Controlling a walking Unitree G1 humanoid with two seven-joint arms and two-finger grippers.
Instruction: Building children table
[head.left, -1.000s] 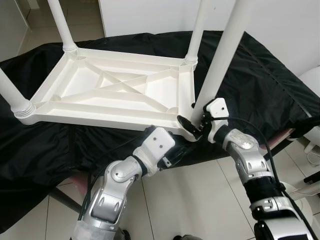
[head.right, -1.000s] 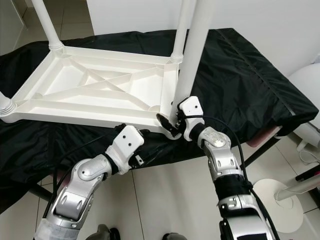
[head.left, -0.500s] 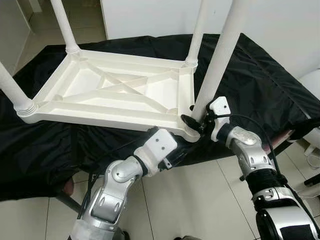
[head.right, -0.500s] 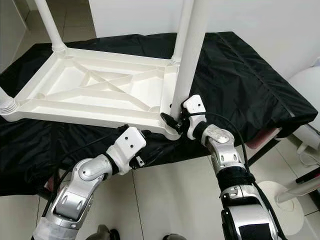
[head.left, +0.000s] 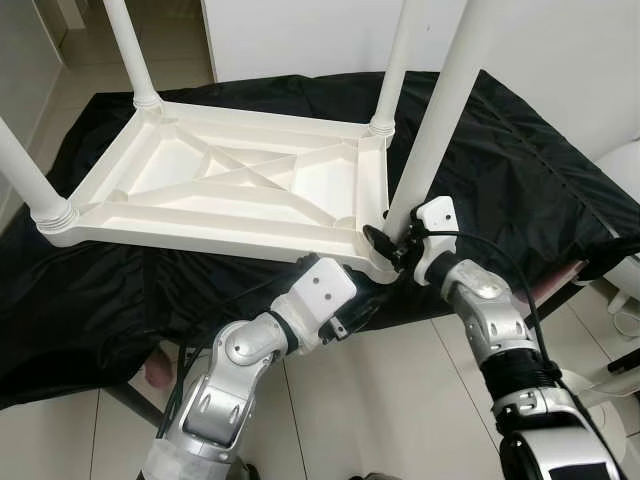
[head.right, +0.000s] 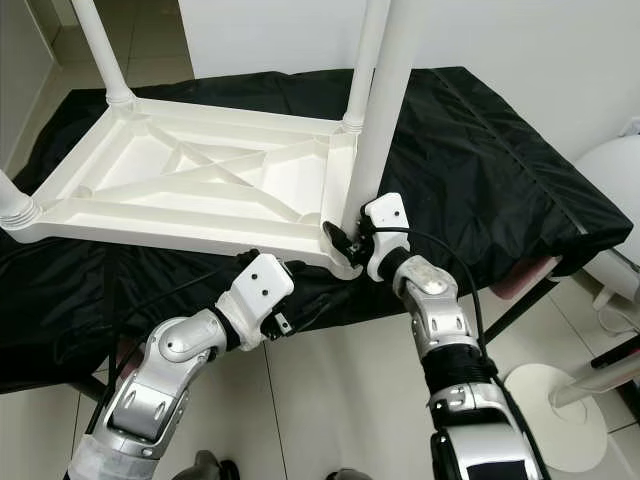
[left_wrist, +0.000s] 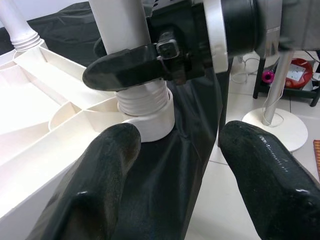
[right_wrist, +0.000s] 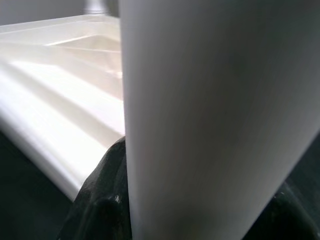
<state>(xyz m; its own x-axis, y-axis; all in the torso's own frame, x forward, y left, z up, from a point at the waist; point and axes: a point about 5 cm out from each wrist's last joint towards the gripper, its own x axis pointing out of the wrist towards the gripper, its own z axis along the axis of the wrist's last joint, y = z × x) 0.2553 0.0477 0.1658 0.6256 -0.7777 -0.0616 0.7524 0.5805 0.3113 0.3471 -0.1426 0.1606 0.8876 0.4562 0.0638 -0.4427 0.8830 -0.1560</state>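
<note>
Upside down, the child's table (head.left: 230, 185) lies mid-frame on a black cloth (head.left: 520, 180), sockets up. Right gripper (head.left: 392, 246) jaws clamp the near leg (head.left: 440, 120) just above its socket, likely to seat it. Left gripper (left_wrist: 185, 165), jaws wide and empty, waits lower centre.

White plastic on black cloth.
The table top (head.left: 230, 185) and leg (head.left: 440, 110) look smooth, slightly glossy plastic; the cloth (head.left: 520, 190) is creased, faintly shiny; the left gripper's fingers (left_wrist: 270, 170) are glossy black.
</note>
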